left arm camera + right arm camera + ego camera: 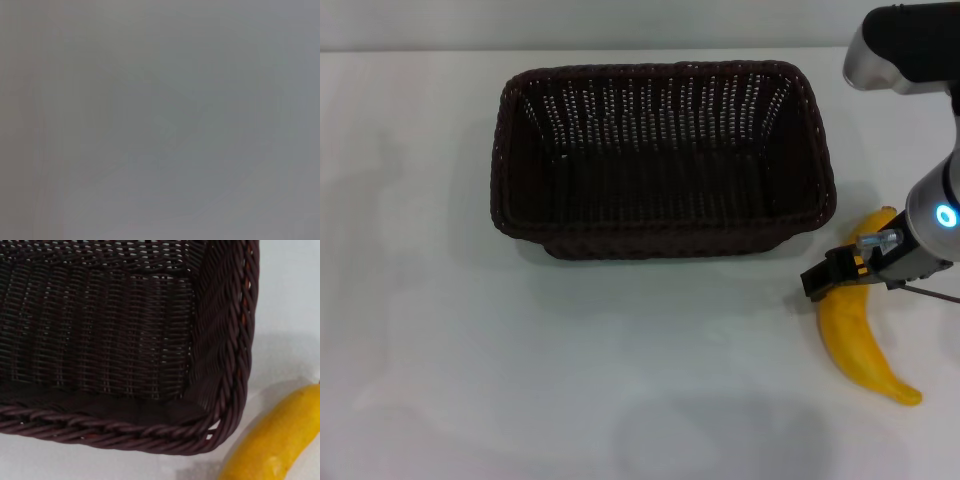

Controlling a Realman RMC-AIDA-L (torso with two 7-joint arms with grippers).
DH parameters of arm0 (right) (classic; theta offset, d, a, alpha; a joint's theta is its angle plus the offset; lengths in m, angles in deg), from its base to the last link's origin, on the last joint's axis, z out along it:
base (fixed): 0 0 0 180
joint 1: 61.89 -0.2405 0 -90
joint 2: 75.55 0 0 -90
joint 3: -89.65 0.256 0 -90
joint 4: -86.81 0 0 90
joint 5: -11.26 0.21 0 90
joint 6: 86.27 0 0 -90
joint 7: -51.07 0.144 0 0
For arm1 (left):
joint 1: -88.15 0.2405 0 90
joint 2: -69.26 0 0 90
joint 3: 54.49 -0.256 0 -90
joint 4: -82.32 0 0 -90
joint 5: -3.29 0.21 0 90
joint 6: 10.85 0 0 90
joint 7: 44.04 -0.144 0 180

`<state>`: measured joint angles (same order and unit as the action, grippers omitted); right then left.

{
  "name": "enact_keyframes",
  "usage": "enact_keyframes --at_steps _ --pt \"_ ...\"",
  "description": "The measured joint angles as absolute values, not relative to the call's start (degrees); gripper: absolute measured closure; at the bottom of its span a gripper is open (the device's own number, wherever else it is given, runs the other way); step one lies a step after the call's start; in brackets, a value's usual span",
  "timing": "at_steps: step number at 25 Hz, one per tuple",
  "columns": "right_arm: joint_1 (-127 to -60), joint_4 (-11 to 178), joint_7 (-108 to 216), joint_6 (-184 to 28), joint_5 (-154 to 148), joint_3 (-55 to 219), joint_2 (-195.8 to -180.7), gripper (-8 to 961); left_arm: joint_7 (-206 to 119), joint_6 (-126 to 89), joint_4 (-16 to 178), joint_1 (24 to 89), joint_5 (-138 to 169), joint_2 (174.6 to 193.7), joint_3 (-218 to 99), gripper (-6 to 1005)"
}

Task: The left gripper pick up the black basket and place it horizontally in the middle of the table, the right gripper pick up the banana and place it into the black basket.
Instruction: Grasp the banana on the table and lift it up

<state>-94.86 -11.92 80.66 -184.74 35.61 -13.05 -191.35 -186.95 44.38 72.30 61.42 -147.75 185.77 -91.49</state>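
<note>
Reaching over the banana (860, 335), the right pincer (832, 274) is sitting at its upper half — fingers' spacing unclear — banana lying lengthwise toward the robot, just right of the black basket (660, 160).

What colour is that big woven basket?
The black basket is dark brown-black wicker; the right wrist view shows it best.

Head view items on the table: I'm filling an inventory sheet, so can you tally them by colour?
Black: 1, the black basket, lying level on the table.
Yellow: 1, the banana, outside the basket, with the right gripper at it.
Total: 2
</note>
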Motion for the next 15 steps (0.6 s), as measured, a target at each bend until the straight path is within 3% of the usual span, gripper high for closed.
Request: enact_keyframes --at_steps 15 --pt "-94.14 -7.73 79.92 -182.01 36.97 -15.73 -191.43 127 -186.59 44.74 72.31 61.35 -147.79 186.56 -91.49 272"
